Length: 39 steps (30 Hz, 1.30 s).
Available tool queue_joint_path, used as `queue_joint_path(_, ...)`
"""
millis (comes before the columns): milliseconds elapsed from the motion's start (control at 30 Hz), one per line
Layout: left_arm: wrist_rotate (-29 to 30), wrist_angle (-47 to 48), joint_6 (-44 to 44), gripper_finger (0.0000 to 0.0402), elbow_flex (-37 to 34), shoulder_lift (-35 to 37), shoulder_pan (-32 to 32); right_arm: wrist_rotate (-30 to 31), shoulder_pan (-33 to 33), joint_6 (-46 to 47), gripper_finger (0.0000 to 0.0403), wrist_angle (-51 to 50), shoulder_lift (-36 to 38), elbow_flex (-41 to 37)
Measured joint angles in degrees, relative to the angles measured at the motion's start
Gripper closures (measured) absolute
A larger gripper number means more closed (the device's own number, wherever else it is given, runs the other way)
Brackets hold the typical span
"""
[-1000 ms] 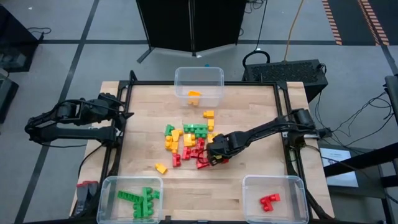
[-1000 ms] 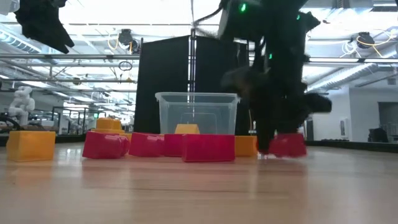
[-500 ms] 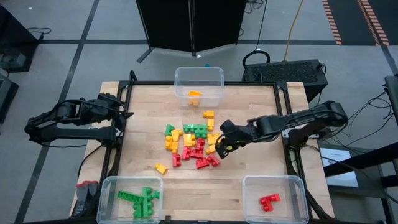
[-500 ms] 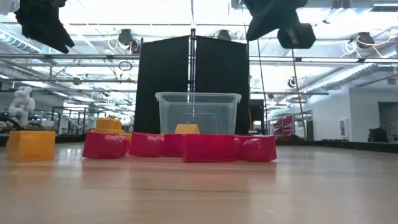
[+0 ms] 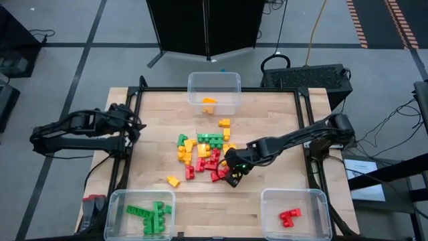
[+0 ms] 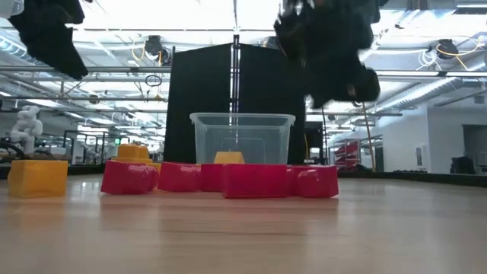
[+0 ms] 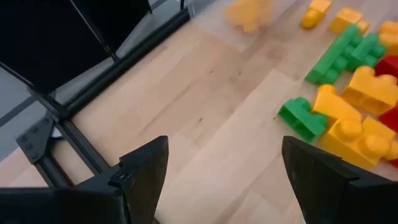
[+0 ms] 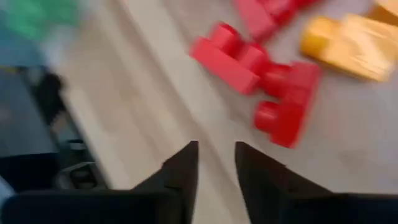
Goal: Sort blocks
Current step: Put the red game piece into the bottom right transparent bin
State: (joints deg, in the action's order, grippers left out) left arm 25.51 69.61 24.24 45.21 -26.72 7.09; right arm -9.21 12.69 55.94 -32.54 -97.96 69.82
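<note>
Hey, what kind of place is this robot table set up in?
Probably a robotics lab or workshop hall: a wooden table on a tiled floor, a black partition screen behind it, and open ceiling rails with lamps in the low view.

table (image 5: 267, 134): pale wood, smooth matt planks | blocks (image 5: 204, 150): glossy studded plastic | bins (image 5: 214, 90): clear smooth plastic | frame (image 7: 93, 162), lower left: dark matt metal

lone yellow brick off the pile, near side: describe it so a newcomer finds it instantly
From the clear plastic bin of green bricks at the wooden table's near-left corner, look toward the central pile. The small yellow studded plastic brick lies between them, touching no other brick.
</note>
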Motion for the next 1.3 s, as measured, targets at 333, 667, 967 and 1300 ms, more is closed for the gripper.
queue_joint_path(333, -2.4, -0.2, 0.9, 0.0114, 0.4, 0.0, 0.0, -0.3, -0.1, -0.7, 0.0168, -3.3, -2.0, 0.0)
queue_joint_path(667, -2.5, -0.2, 0.9, 0.0114, 0.4, 0.0, 0.0, 4.9, -1.6, -1.6, 0.0127, -1.5, -4.9, 0.0)
queue_joint_path(967, -2.6, -0.1, 0.9, 0.0114, 0.4, 0.0, 0.0, 4.5, -1.4, -5.1, 0.0127, 1.4, -9.6, 0.0)
queue_joint_path(1300, -2.5, -0.1, 0.9, 0.0114, 0.4, 0.0, 0.0, 4.0, -1.6, -3.7, 0.0129, 0.6, -15.7, 0.4)
